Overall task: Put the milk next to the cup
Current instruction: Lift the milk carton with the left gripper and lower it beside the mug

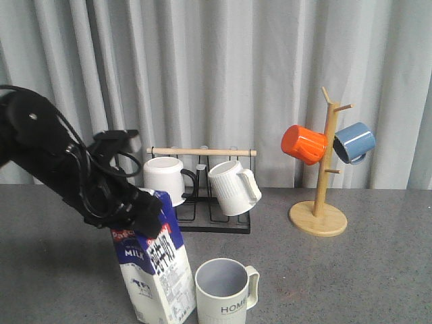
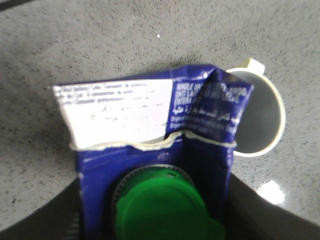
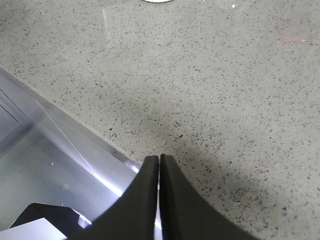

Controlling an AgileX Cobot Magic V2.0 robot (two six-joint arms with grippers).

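Note:
The milk [image 1: 155, 270], a blue-and-white carton, is held tilted over the grey table just left of the cup [image 1: 225, 291], a pale cream mug with "HOME" lettering. My left gripper [image 1: 138, 212] is shut on the carton's top. In the left wrist view the green cap [image 2: 162, 210] and the carton's gable [image 2: 150, 125] fill the middle between the black fingers [image 2: 250, 215], and the cup's rim [image 2: 272, 120] shows just beyond the carton. My right gripper [image 3: 159, 165] is shut and empty over the table edge; it does not show in the front view.
A black rack with a wooden bar [image 1: 202, 152] holds a white black-handled mug [image 1: 165, 179] and a white ribbed mug [image 1: 233, 187] behind the milk. A wooden mug tree [image 1: 320, 202] with an orange mug [image 1: 304, 144] and a blue mug [image 1: 354, 142] stands back right.

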